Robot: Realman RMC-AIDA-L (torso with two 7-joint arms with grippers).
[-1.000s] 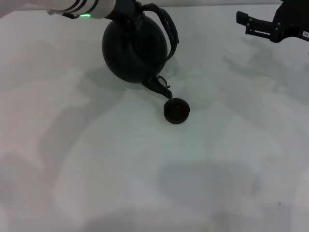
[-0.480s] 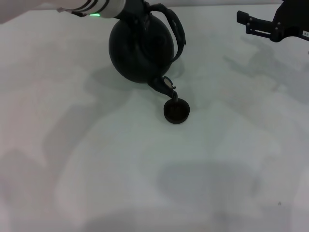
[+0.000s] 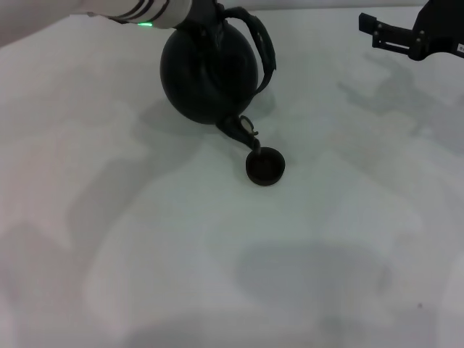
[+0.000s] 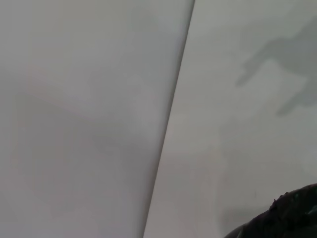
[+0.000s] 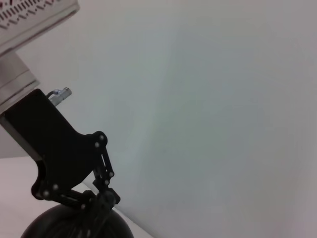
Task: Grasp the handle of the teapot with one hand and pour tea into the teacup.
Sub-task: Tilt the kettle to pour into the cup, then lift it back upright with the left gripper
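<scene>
The matte black teapot (image 3: 206,72) hangs tilted above the table at the back centre of the head view. Its short spout (image 3: 243,133) points down, the tip right at the rim of the small dark teacup (image 3: 265,166). The arched handle (image 3: 262,45) curves over the pot's right side. My left gripper (image 3: 205,16) is at the pot's crown, shut on the handle. The right wrist view shows that left gripper (image 5: 94,201) from the side, above the round teapot (image 5: 69,225). A dark rough part of the teapot (image 4: 292,218) fills a corner of the left wrist view. No stream of tea is visible.
My right gripper (image 3: 388,36) hovers parked at the back right, well away from the pot. The pale table (image 3: 217,261) stretches out in front of the teacup, crossed by soft shadows of the arms.
The teapot has shifted slightly to the right and its spout tip has come closer to the teacup's rim. The teacup has not moved. The right arm stays almost still.
</scene>
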